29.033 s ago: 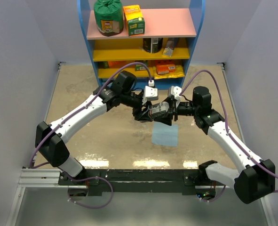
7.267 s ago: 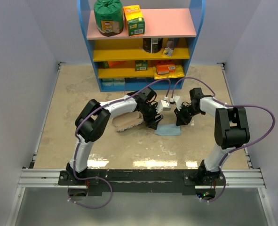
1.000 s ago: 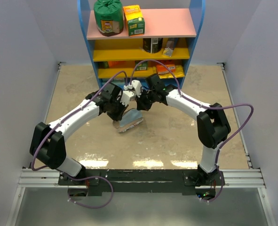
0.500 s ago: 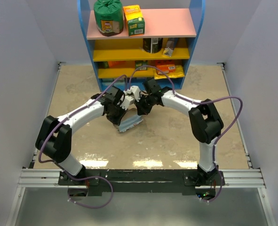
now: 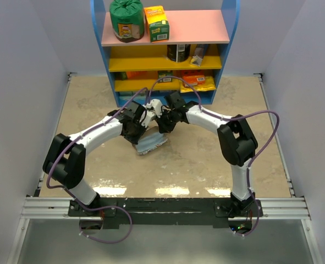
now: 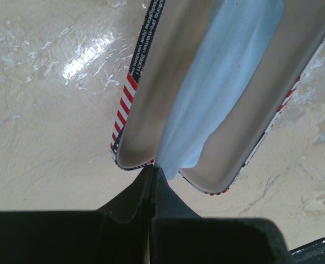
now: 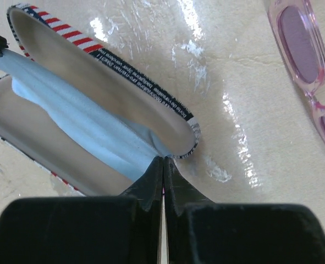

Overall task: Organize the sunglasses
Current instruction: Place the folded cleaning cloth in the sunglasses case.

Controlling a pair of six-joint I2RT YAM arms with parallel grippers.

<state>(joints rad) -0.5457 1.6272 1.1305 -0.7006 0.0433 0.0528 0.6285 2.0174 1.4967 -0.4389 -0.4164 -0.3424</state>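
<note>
The sunglasses, pink with purple lenses, lie on the table at the upper right of the right wrist view; the top view does not show them. A flag-print case lies open on the table. A light blue cloth stretches lengthwise along the inside of the case. My left gripper is shut on one end of the cloth. My right gripper is shut on the other end.
A blue shelf unit with pink and yellow boards stands at the back, holding a green bag, a yellow-green carton and snack packs. Both arms meet just in front of its lowest board. Grey walls stand on either side.
Over the last second both grippers came slightly closer together and lower over the open case, still holding the cloth. The right arm's elbow swung inward to the left.
</note>
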